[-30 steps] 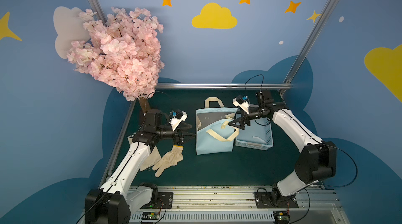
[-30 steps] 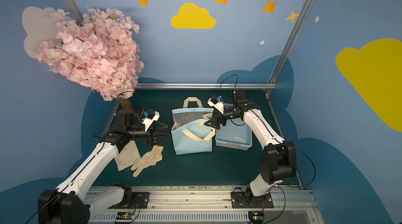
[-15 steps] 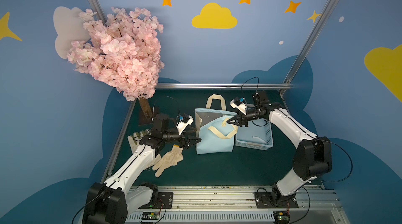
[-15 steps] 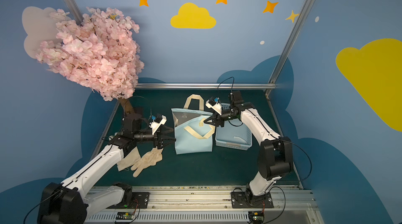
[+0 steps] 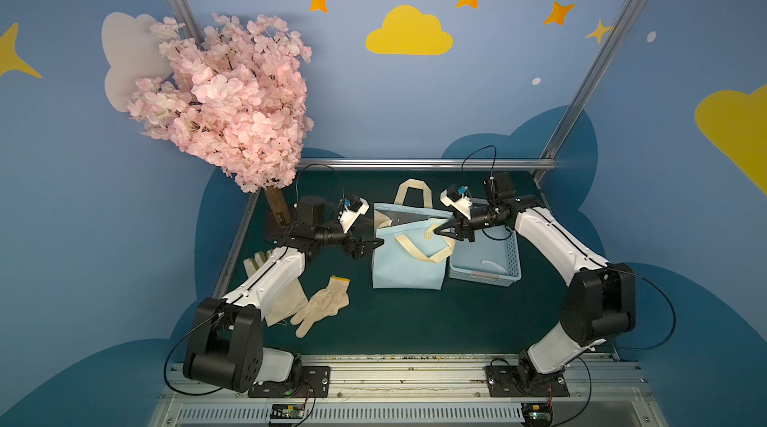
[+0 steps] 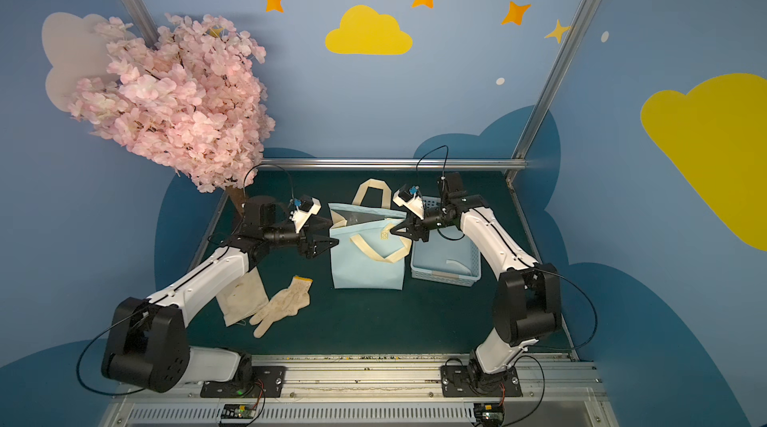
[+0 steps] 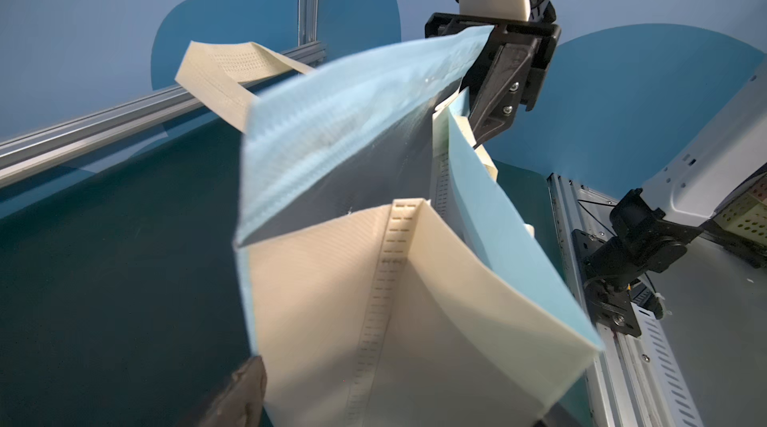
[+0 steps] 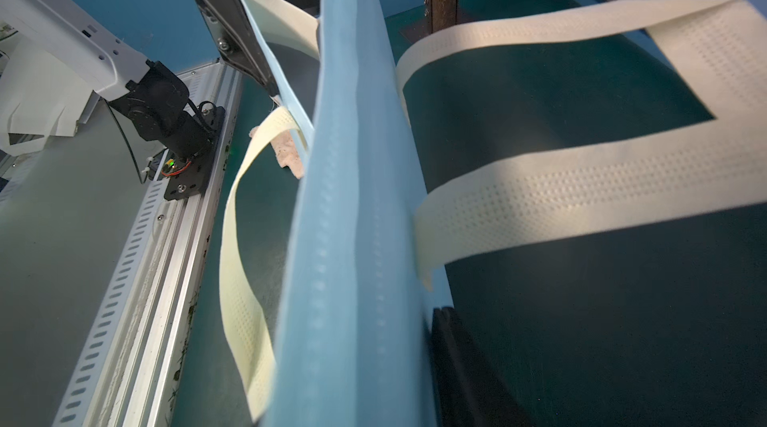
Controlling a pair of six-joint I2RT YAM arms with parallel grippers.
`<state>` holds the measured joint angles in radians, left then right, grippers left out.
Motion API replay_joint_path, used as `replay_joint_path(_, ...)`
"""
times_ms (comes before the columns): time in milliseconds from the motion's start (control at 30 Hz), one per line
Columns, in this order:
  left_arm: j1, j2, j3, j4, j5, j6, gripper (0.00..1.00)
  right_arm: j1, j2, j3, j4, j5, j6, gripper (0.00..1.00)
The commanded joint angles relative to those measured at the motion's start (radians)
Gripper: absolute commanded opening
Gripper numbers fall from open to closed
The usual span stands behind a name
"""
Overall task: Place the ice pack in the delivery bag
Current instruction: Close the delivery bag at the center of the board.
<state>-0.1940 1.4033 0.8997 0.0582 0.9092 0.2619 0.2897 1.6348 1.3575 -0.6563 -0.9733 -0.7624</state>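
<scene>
Green mat (image 5: 415, 321): right end effector (image 5: 443, 234) clamps delivery bag (image 5: 404, 269) rim; left end effector (image 5: 369, 245) spread; interior mostly hidden.

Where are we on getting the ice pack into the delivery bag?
Done: the right gripper is shut on the near rim of the delivery bag. In hand: the left gripper, open, sits at the opposite rim, probably to spread the mouth. Left: the whole transfer; neither gripper holds an ice pack, and a pale item in the basket may be it.
</scene>
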Motion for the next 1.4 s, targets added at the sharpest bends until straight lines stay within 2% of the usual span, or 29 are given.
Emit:
replay_joint_path(0,0.013,0.039,0.041,0.017,0.091,0.066,0.88,0.012,-0.036,-0.008,-0.015,0.018,-0.014,0.38)
replay_joint_path(100,0.013,0.097,0.087,-0.004,0.184,0.118,0.88,0.019,-0.034,-0.002,-0.016,0.030,-0.014,0.38)
replay_joint_path(200,0.014,0.150,0.140,-0.039,0.207,0.159,0.88,0.027,-0.030,0.003,-0.016,0.039,-0.009,0.38)
replay_joint_path(333,0.015,0.209,0.193,-0.015,0.282,0.149,0.84,0.033,-0.026,0.009,-0.010,0.056,0.005,0.38)
replay_joint_path(400,0.015,0.229,0.223,-0.044,0.313,0.159,0.75,0.032,-0.024,0.013,-0.003,0.063,0.019,0.39)
replay_joint_path(500,0.015,0.253,0.252,-0.108,0.351,0.202,0.50,0.032,-0.026,0.017,-0.002,0.074,0.030,0.41)
replay_joint_path(633,0.015,0.273,0.269,-0.156,0.375,0.214,0.24,0.027,-0.043,0.020,-0.003,0.099,0.046,0.56)
replay_joint_path(800,0.021,0.268,0.271,-0.199,0.367,0.240,0.06,0.002,-0.115,0.035,-0.004,0.122,0.102,0.78)
replay_joint_path(900,0.021,0.262,0.275,-0.203,0.362,0.236,0.03,0.004,-0.171,0.102,-0.027,0.128,0.194,0.90)
replay_joint_path(967,0.021,0.258,0.277,-0.208,0.353,0.235,0.03,0.009,-0.204,0.150,-0.044,0.128,0.260,0.94)
replay_joint_path(1033,0.021,0.256,0.278,-0.206,0.346,0.236,0.03,0.018,-0.224,0.186,-0.039,0.151,0.345,0.94)
replay_joint_path(1133,0.021,0.253,0.271,-0.188,0.331,0.226,0.03,0.069,-0.203,0.247,-0.054,0.221,0.408,0.76)
replay_joint_path(1200,0.021,0.252,0.269,-0.178,0.328,0.220,0.03,0.127,-0.155,0.302,-0.085,0.314,0.415,0.65)
replay_joint_path(1300,0.021,0.247,0.266,-0.167,0.323,0.217,0.03,0.204,-0.063,0.401,-0.117,0.438,0.417,0.54)
replay_joint_path(1367,0.021,0.239,0.259,-0.161,0.320,0.218,0.03,0.243,0.002,0.476,-0.135,0.503,0.428,0.53)
